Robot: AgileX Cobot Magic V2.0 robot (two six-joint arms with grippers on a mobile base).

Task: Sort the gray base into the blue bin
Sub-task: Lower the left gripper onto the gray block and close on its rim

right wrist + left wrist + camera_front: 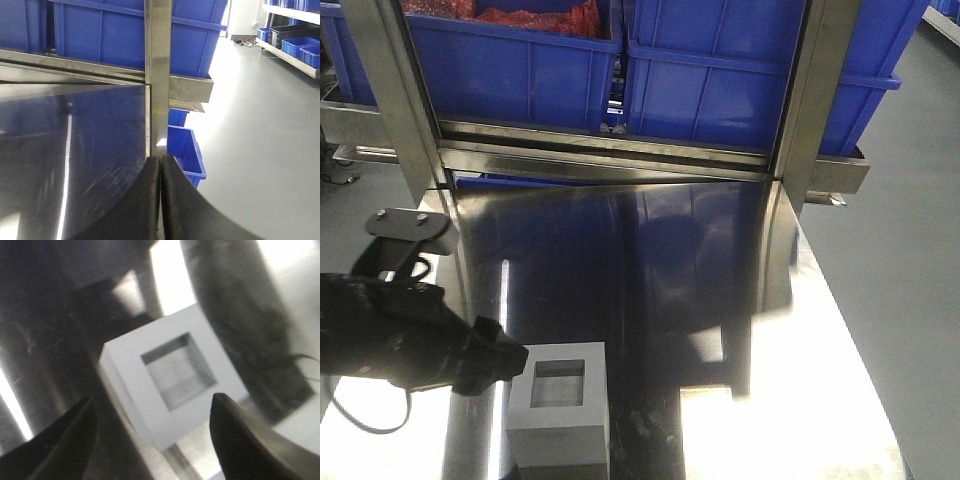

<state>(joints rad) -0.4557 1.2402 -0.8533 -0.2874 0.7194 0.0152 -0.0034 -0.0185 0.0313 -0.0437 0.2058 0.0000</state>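
Observation:
The gray base point(558, 405) stands on the steel table point(720, 300) near its front edge, with its square recess facing up. My left gripper point(510, 362) is a black mass just left of the block, its tip next to the block's upper left corner. In the left wrist view the gray base point(175, 375) lies ahead of the open left gripper point(154, 397), with one dark finger point(65, 440) on each side and neither touching it. A blue bin point(750, 80) sits on the rack behind the table. My right gripper point(160, 159) is shut on nothing, at the table's right edge.
A second blue tote point(510, 60) holding red items stands left of the first. Steel posts point(395, 90) point(810, 100) and a rail point(610, 150) frame the table's back. A smaller blue crate point(186, 150) sits on the floor to the right.

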